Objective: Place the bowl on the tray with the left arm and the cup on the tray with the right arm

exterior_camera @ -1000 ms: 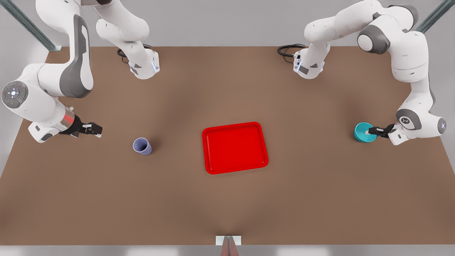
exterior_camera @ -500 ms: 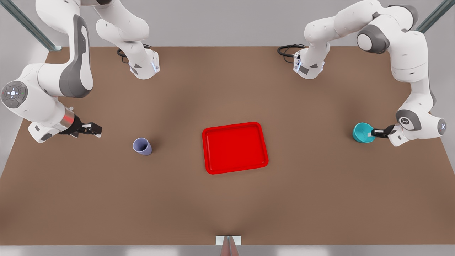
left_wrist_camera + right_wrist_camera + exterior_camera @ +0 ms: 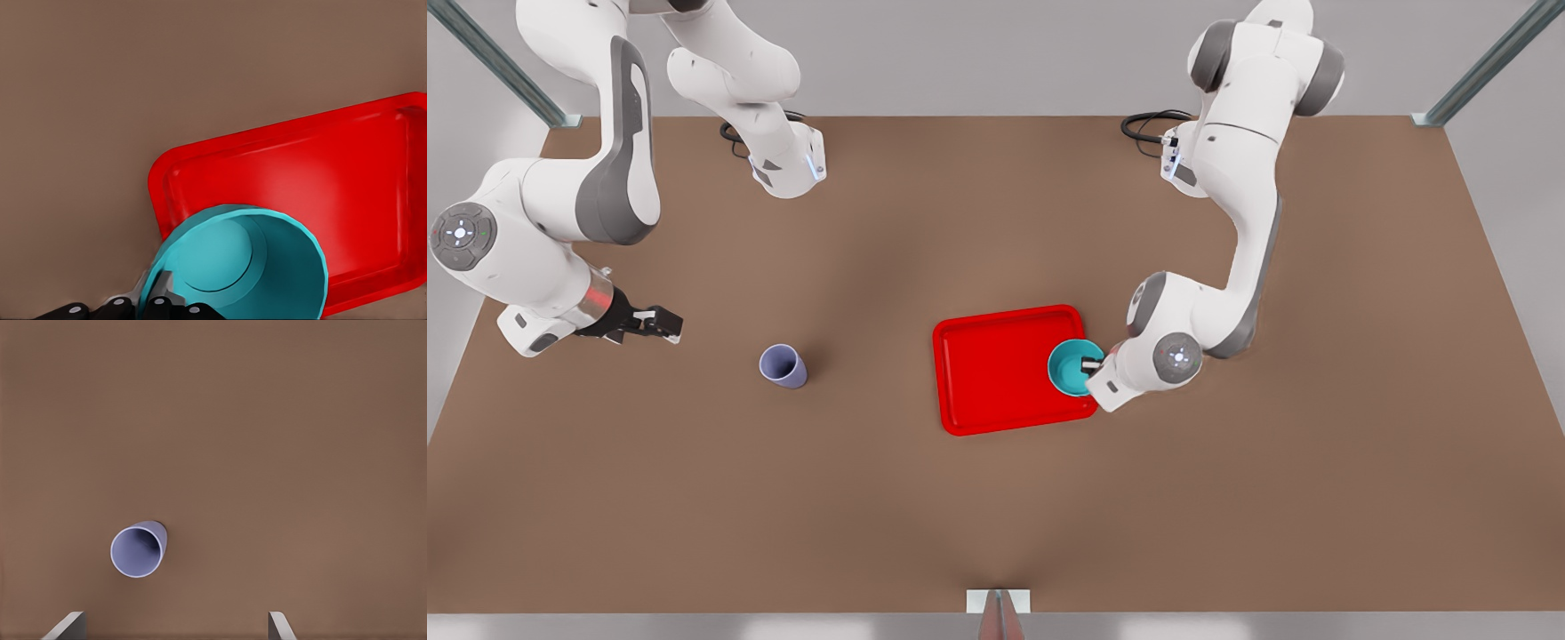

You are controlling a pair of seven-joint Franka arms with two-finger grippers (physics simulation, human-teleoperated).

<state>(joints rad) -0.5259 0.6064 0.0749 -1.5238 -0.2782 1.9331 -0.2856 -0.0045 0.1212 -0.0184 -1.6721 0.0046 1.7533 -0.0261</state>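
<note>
Over tray [image 3: 996, 373] edge: bowl [image 3: 1069, 366], rim pinched by left gripper [image 3: 1089, 364]. On table [image 3: 996, 498]: cup [image 3: 783, 365]; right gripper [image 3: 660, 324], jaws parted, waiting.

My left end effector [image 3: 1089, 364] is closed on the rim of the bowl [image 3: 1071, 367], with my left arm bent low at the front view's right. My right end effector [image 3: 665, 324] waits with its fingers apart, pointing down at the front view's left.

Left gripper [image 3: 1089, 364] clamping bowl [image 3: 1071, 368] over tray [image 3: 996, 373]; cup [image 3: 783, 365] apart.
</note>
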